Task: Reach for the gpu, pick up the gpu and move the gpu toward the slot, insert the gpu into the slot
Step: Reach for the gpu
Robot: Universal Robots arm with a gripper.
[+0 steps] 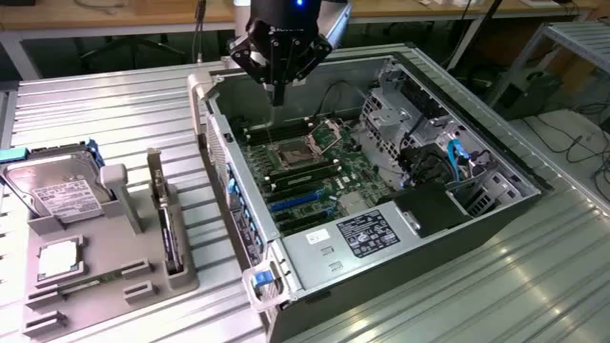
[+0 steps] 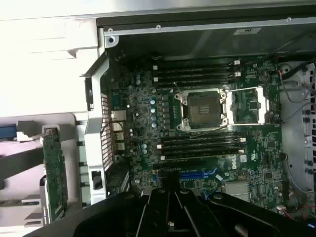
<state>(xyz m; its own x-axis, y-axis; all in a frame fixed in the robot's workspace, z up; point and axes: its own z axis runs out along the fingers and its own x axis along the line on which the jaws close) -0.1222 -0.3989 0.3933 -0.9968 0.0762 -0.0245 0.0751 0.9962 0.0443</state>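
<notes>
Overall, ribbed metal table [image 1: 105,114] (wooden bench [image 1: 105,14] behind)

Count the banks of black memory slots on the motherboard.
2. One bank lies between the processor socket and the case wall; the other lies across the socket, toward the blue slot. Part of the motherboard is covered, so more could be hidden.

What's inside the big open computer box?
A green motherboard with a square processor socket, black memory slots and blue slots. The labelled metal box hides whatever lies under it.
</notes>
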